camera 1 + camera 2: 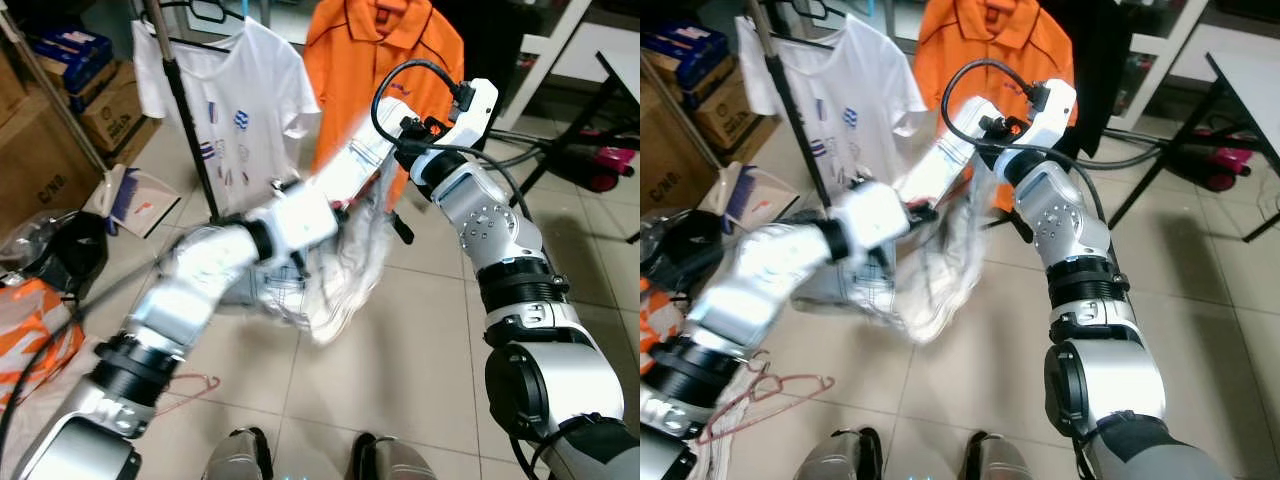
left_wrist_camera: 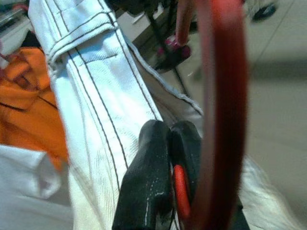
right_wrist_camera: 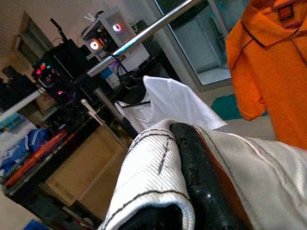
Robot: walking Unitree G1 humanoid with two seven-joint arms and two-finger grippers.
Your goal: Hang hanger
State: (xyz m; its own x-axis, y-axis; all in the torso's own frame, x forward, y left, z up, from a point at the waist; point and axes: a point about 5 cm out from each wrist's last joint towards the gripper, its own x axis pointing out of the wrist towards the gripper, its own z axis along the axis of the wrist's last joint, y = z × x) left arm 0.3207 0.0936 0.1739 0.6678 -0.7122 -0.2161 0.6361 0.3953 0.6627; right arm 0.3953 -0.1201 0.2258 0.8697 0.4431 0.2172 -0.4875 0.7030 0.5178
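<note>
Floor: you look down on pale beige floor tiles [image 1: 420, 330] with the robot's two feet at the lower edge.
Rail: a silver metal clothes rail [image 3: 144, 32] runs overhead; from it hang a white printed T-shirt [image 1: 245, 105] on a black hanger and, beside it, an orange polo shirt with dark piping [image 1: 385, 60].
Boxes: brown cardboard boxes [image 1: 95, 110] stand at your left against the wall; what they hold you cannot tell.
Garment: a white denim garment with dark stitching [image 1: 340, 270] hangs in the air between both arms, below and in front of the orange polo, its lower part blurred.
Right arm: it is raised and bent toward the rail, a black cable looping over its wrist.
Left arm: it reaches up and across to the garment; it is blurred.
Right end effector [image 3: 192, 177]: its black fingers are closed on a fold of the white denim, the cloth wrapped over them.
Left end effector [image 2: 165, 158]: its two black fingers are pressed together on the red plastic hanger [image 2: 223, 96], clamping a thin red part of it, with the thick red curve just in front and the denim touching beside.
Spare hanger: a thin pink wire hanger [image 1: 770, 390] lies on the floor by the left foot.
</note>
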